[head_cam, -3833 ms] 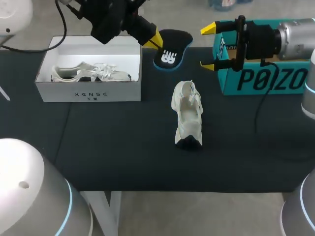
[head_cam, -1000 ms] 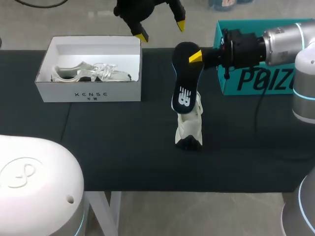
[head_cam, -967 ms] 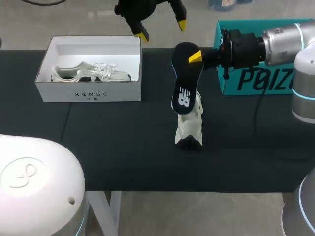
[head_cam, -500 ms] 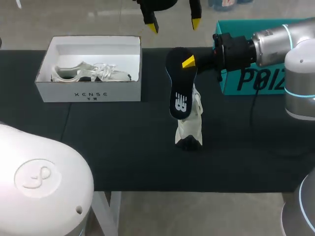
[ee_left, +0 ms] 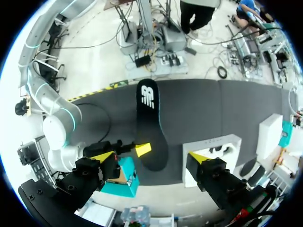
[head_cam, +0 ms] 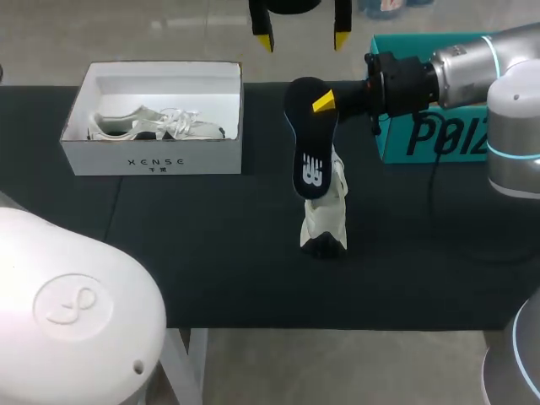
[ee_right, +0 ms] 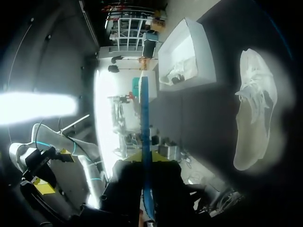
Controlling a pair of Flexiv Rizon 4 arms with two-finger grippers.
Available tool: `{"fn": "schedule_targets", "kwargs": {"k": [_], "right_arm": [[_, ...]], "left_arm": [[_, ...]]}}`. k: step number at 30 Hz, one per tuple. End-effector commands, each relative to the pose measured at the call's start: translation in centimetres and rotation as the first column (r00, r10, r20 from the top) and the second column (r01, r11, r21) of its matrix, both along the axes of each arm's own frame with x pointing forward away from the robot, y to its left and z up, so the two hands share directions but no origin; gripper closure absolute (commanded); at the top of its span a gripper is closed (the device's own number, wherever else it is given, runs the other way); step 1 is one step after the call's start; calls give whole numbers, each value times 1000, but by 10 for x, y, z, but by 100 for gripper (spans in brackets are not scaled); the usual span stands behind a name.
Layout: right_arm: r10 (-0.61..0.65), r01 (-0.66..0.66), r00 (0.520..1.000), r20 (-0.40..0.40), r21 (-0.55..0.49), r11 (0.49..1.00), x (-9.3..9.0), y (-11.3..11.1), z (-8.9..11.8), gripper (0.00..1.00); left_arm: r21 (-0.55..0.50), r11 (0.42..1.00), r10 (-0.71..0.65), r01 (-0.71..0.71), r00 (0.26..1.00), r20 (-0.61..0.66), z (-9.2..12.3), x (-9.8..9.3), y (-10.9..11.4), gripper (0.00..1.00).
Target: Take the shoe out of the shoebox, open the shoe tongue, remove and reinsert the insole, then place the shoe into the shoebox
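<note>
A black insole (head_cam: pixel 310 139) with a white logo hangs heel-down over the white shoe (head_cam: pixel 323 211), which lies on the dark table mat. My right gripper (head_cam: pixel 325 101) is shut on the insole's toe end. In the right wrist view the insole (ee_right: pixel 144 137) shows edge-on between the fingers of that gripper (ee_right: pixel 144 158), with the shoe (ee_right: pixel 253 109) lying beyond it. My left gripper (head_cam: pixel 302 38) hovers open and empty above the table's far edge, behind the insole. From the left wrist view the insole (ee_left: pixel 151 118) lies ahead of the left gripper (ee_left: pixel 150 157).
The white shoebox (head_cam: pixel 156 156) stands at the far left with a second white shoe (head_cam: pixel 156 125) inside. A teal box (head_cam: pixel 439 126) sits at the far right, under my right arm. The mat's edge (head_cam: pixel 253 325) runs along the front.
My left gripper has moved right and farther back, still open. My right gripper has carried the insole slightly to the left over the shoe.
</note>
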State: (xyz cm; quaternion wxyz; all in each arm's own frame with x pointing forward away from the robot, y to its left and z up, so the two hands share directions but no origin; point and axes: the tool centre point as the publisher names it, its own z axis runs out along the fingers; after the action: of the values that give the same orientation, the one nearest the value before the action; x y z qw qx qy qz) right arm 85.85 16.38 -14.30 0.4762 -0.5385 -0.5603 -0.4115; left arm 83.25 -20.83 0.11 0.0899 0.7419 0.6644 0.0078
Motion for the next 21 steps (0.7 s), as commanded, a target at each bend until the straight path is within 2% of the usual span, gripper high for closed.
{"fn": "schedule_targets", "kwargs": {"k": [1,15,18,21], "right_arm": [[7,-7,1000,-3,-1,1000,3,2,-1,100],[8,-8,1000,-8,-5,1000,5,2,-1,100],[5,-5,1000,-9,-1,1000,5,1,0,100],[1,1,999,-37,56,998,3,-1,5,100]], "left_arm": [[-2,1000,0,0,1000,-2,-1,2,0,0],[-30,999,-13,13,1000,-1,0,6,0,0],[-91,995,-32,33,999,13,1,6,-1,0],[-245,968,-49,47,999,-4,1,5,-1,0]]}}
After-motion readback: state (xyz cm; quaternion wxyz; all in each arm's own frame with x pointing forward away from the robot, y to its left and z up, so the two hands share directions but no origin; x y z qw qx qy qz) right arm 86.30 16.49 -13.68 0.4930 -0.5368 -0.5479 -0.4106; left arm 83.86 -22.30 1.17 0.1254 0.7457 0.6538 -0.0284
